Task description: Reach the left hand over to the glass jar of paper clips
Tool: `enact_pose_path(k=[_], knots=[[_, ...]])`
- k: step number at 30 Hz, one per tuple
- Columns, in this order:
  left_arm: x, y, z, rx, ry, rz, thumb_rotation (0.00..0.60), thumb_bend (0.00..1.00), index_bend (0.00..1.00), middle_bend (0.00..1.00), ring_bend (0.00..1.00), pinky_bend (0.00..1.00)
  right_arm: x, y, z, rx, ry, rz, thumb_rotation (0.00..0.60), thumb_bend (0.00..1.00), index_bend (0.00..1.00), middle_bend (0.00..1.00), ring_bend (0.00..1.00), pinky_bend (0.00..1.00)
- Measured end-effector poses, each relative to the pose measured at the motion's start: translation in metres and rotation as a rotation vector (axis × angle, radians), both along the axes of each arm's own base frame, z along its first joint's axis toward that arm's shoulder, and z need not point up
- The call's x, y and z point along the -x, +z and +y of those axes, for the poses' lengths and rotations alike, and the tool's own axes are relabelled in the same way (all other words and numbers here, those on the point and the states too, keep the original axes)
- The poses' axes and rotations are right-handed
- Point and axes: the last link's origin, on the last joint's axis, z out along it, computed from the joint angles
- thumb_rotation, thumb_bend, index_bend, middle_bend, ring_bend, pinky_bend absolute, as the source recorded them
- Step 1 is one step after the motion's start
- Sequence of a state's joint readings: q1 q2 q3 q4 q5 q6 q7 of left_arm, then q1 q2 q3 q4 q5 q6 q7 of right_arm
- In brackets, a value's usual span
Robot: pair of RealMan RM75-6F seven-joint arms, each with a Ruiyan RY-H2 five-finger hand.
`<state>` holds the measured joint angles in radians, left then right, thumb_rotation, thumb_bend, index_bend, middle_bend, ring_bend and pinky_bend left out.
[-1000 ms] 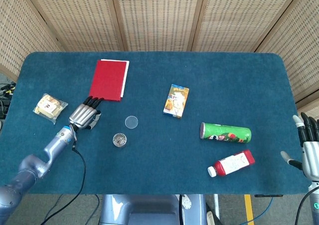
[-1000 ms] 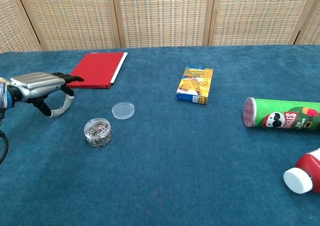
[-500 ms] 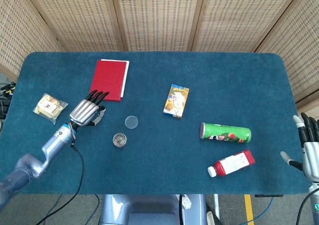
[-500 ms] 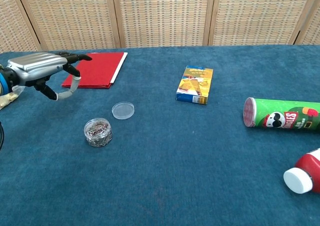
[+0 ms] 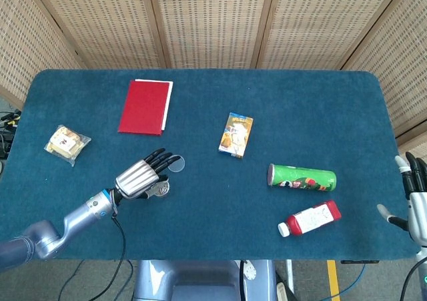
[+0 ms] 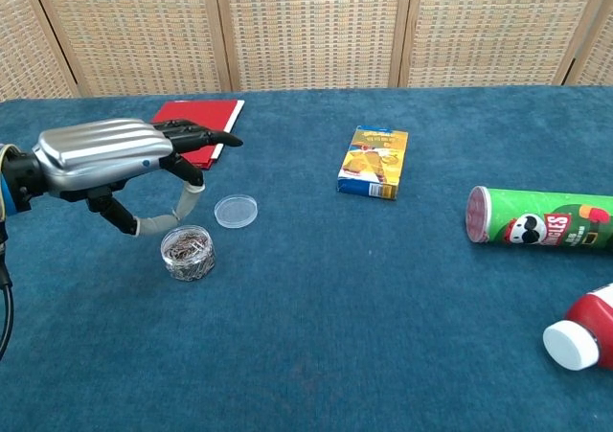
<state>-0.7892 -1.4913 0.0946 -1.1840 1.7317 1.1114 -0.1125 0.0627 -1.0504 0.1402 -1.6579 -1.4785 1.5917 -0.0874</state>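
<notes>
The left hand hangs just over the glass jar of paper clips, near the left front of the blue table. Its thumb and index finger are bent toward each other and hold nothing. The jar's clear lid lies just beside it, a bit farther back. The right hand is at the far right edge, fingers apart, holding nothing.
</notes>
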Motion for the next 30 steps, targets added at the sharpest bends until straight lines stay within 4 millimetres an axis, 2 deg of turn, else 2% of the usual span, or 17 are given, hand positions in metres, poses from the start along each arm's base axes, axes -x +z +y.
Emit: enact_pose_path(k=[10, 16, 18, 21, 23, 24, 26, 30], knots=[[0.013, -0.007, 0.006, -0.011, 0.061, 0.051, 0.6, 0.46, 0.66, 0.0, 0.0, 0.0, 0.001, 0.002, 0.0, 0.003, -0.001, -0.005, 0.6, 0.0, 0.0, 0.0, 0.0, 0.0], [0.014, -0.013, 0.007, -0.013, 0.074, 0.05, 0.6, 0.46, 0.64, 0.0, 0.0, 0.0, 0.0, 0.0, 0.0, 0.001, 0.0, 0.001, 0.6, 0.0, 0.0, 0.0, 0.0, 0.0], [0.014, -0.013, 0.008, -0.017, 0.075, 0.046, 0.6, 0.46, 0.6, 0.0, 0.0, 0.0, 0.0, 0.0, 0.0, 0.001, 0.0, 0.002, 0.6, 0.0, 0.0, 0.0, 0.0, 0.0], [0.014, -0.013, 0.009, -0.016, 0.086, 0.038, 0.6, 0.43, 0.44, 0.0, 0.0, 0.0, 0.0, 0.001, 0.0, 0.004, -0.001, 0.002, 0.6, 0.0, 0.0, 0.0, 0.0, 0.0], [0.014, -0.013, 0.009, -0.009, 0.092, 0.031, 0.6, 0.35, 0.3, 0.0, 0.0, 0.0, 0.0, 0.0, 0.001, 0.004, 0.001, 0.002, 0.6, 0.0, 0.0, 0.0, 0.0, 0.0], [0.014, -0.012, 0.009, -0.007, 0.093, 0.026, 0.6, 0.32, 0.27, 0.0, 0.0, 0.0, 0.0, 0.0, 0.001, 0.003, 0.001, 0.002, 0.6, 0.0, 0.0, 0.0, 0.0, 0.0], [0.013, -0.011, 0.008, -0.006, 0.09, 0.017, 0.6, 0.26, 0.23, 0.0, 0.0, 0.0, 0.0, 0.0, 0.001, 0.003, 0.003, 0.001, 0.6, 0.0, 0.0, 0.0, 0.0, 0.0], [0.012, -0.008, 0.008, -0.009, 0.087, 0.003, 0.6, 0.24, 0.2, 0.0, 0.0, 0.0, -0.001, 0.001, 0.001, 0.004, 0.007, 0.0, 0.6, 0.0, 0.0, 0.0, 0.0, 0.0]])
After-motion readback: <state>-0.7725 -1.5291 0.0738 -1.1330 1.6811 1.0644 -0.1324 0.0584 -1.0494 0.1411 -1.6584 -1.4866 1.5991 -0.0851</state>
